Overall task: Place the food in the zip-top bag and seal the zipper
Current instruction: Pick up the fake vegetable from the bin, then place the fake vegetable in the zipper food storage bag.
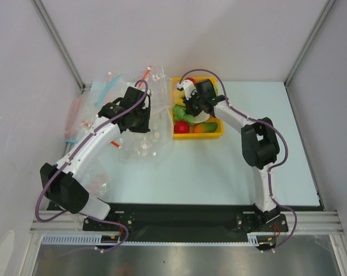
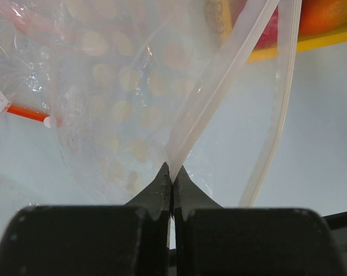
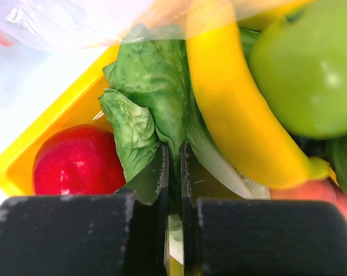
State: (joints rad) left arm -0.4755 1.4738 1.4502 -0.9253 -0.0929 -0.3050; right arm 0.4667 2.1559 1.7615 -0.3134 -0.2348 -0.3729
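The dotted zip-top bag (image 1: pixel 147 141) lies left of a yellow bin (image 1: pixel 219 135). My left gripper (image 2: pixel 172 172) is shut on the bag's pale zipper strip (image 2: pixel 219 92), holding one mouth edge up; the other edge (image 2: pixel 277 115) hangs apart, so the mouth is open. My right gripper (image 3: pixel 173 152) is inside the bin, shut on a leaf of the green-and-white cabbage (image 3: pixel 150 86). The red fruit (image 3: pixel 75 161) lies to its left and the green apple (image 3: pixel 305 69) to its upper right. In the top view the left gripper (image 1: pixel 140 112) and right gripper (image 1: pixel 191 106) are close together.
A yellow banana (image 3: pixel 236 109) lies across the cabbage, and an orange fruit (image 1: pixel 201 129) sits in the bin. Plain clear bags with blue strips (image 1: pixel 107 89) and red strips (image 1: pixel 145 75) lie at the back left. An orange-red strip (image 2: pixel 26 113) shows beside the dotted bag.
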